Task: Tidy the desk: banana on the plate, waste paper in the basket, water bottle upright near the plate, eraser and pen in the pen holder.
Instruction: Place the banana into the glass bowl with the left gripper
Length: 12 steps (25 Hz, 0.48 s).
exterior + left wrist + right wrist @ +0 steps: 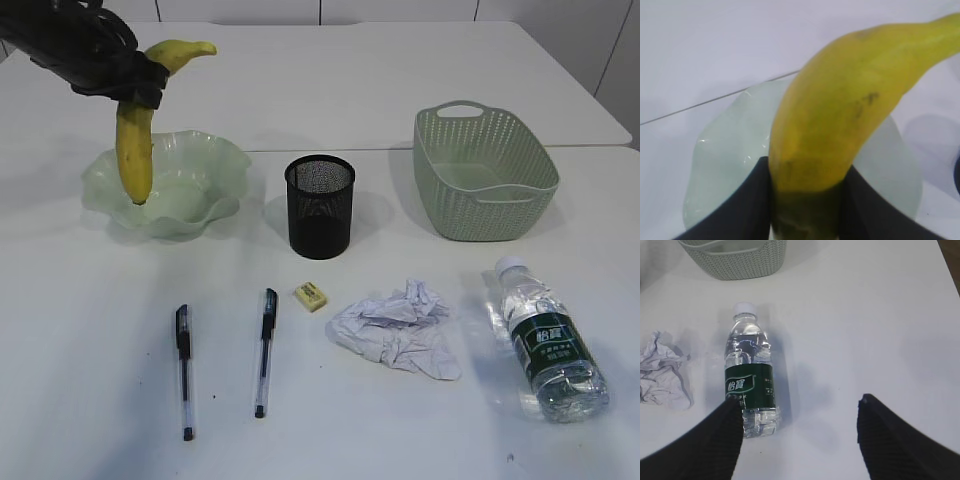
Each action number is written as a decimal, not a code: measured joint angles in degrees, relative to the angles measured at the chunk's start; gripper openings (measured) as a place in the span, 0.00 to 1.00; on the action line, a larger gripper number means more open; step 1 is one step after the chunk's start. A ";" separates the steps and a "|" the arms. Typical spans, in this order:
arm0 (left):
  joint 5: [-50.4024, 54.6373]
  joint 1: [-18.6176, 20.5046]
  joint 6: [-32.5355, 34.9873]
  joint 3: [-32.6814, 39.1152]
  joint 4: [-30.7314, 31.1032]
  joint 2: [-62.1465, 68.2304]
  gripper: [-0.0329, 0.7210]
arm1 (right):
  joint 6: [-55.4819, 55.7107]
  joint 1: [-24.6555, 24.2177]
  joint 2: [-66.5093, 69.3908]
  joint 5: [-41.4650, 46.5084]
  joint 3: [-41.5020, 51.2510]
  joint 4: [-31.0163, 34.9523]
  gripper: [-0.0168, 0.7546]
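My left gripper (pixel 135 82) is shut on the banana (pixel 135 150), which hangs nearly upright with its lower tip still in the air above the pale green plate (pixel 225 165). The left wrist view shows the banana (pixel 840 110) clamped between both fingers (pixel 747 202) over the plate (pixel 720 165). The water bottle (pixel 545 340) lies on its side at the front right. My right gripper (pixel 797 405) hovers open just right of the bottle (pixel 749 375) and holds nothing. Waste paper (pixel 395 325), the eraser (pixel 310 296) and two pens (pixel 184 370) (pixel 265 350) lie on the desk. The pen holder (pixel 320 205) and the basket (pixel 485 185) stand behind them.
A seam between two tabletops (pixel 330 150) runs behind the plate and pen holder. In the right wrist view the waste paper (pixel 660 375) lies left of the bottle and the basket (pixel 735 260) stands beyond its cap. The desk's right edge (pixel 947 260) is close.
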 joint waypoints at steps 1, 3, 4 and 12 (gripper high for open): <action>-0.86 0.00 0.02 0.00 0.00 0.84 0.33 | 0.00 0.00 0.00 0.00 0.00 0.00 0.71; -2.14 0.00 0.02 0.00 0.00 2.09 0.33 | 0.00 0.00 0.00 -0.10 0.00 0.00 0.71; -2.65 0.00 0.02 0.00 0.00 2.76 0.33 | 0.00 0.00 0.00 -0.10 0.00 0.00 0.71; -5.23 0.00 0.02 0.00 0.27 5.43 0.41 | 0.00 0.00 0.00 -0.10 0.00 -0.20 0.71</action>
